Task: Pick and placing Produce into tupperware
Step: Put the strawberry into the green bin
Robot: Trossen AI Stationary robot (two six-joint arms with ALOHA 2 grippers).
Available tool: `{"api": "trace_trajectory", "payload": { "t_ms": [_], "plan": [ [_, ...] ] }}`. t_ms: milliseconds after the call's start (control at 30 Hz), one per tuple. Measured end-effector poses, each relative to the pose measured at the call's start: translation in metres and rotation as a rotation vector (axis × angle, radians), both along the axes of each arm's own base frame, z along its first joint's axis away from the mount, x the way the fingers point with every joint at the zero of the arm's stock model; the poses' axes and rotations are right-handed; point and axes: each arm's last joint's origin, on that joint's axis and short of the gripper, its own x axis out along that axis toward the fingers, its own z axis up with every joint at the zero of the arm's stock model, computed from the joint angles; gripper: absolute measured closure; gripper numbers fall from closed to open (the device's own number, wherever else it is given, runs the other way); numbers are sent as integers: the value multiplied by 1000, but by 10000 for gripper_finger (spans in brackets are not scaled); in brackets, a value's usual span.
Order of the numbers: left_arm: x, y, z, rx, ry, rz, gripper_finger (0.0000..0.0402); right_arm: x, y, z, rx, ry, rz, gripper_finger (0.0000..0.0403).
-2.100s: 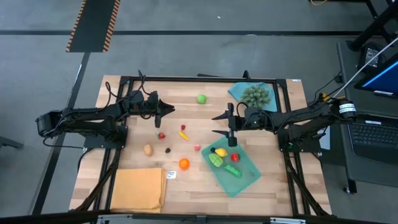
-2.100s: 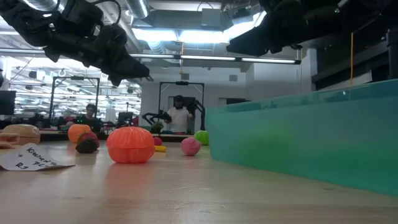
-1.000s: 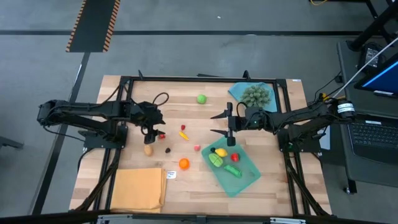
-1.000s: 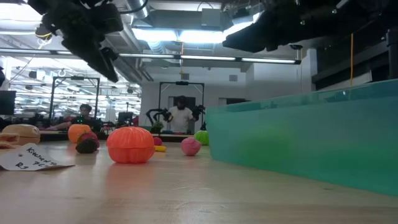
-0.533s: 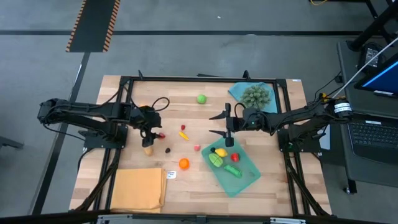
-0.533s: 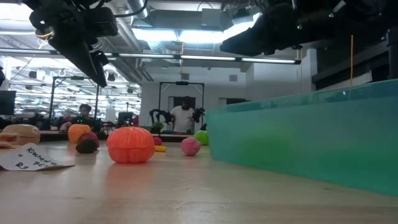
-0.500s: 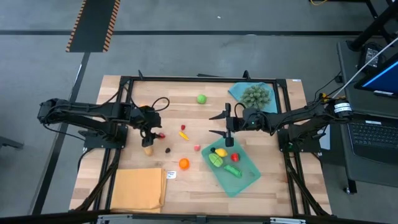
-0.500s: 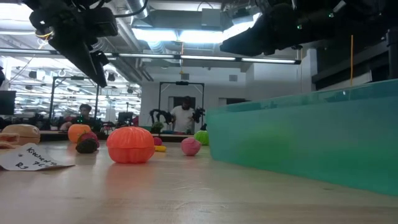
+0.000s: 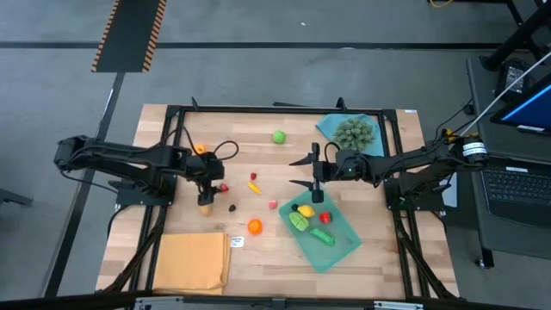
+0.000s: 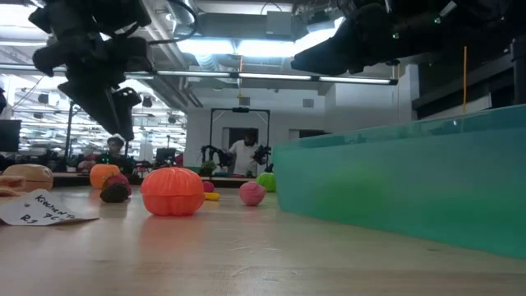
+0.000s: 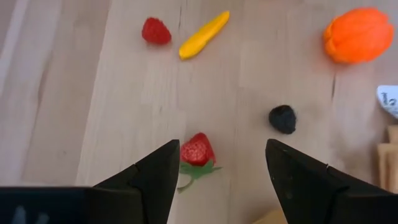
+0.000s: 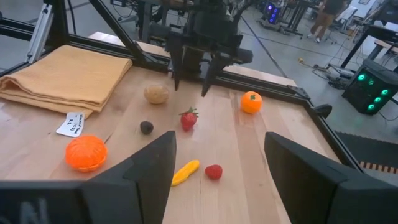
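Observation:
My left gripper (image 9: 209, 187) points down, open, over the table's left-middle. In its wrist view the red strawberry (image 11: 197, 151) lies on the wood between the open fingers (image 11: 222, 149), untouched. Around it lie a tan piece (image 9: 205, 207), a dark berry (image 9: 232, 207), a raspberry (image 9: 254, 176), a yellow-orange pepper (image 9: 254, 185), a pink piece (image 9: 273, 204), an orange (image 9: 255, 226), a small orange (image 9: 200, 149) and a green ball (image 9: 279, 136). The teal tupperware (image 9: 342, 248) holds yellow, green and red pieces. My right gripper (image 9: 299, 172) hovers open by the tupperware's far-left corner.
A folded orange-yellow cloth (image 9: 191, 262) lies at the near-left corner, with a small paper label (image 9: 237, 242) beside it. A spiky grey-green ball (image 9: 354, 132) sits on a blue cloth (image 9: 331, 127) at the far right. Black frame rails (image 9: 284, 109) run along the table's edges.
My left gripper has come down a little and drawn slightly toward the table's near-left, turning to point down and opening, over the strawberry. The small orange behind it now shows. My right arm has kept still.

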Motion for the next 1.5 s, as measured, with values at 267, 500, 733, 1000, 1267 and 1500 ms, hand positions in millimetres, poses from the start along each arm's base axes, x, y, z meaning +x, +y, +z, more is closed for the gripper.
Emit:
{"api": "trace_trajectory", "payload": {
  "t_ms": [267,500,733,1000,1267,1500],
  "plan": [
    [14,0,-21,-6,110,25,172,0,0,0,-1,0,0,157],
    [22,-1,-41,22,221,30,173,0,0,0,0,-1,0,157],
    [27,-1,-51,29,263,35,173,0,0,0,2,-2,-1,157],
    [33,0,-57,29,251,34,173,0,0,0,3,-3,-1,157],
    [34,0,-63,29,284,33,173,0,0,0,3,-3,-1,157],
    [36,0,-63,30,273,34,177,0,0,0,3,-3,-1,157]
  ]
}}
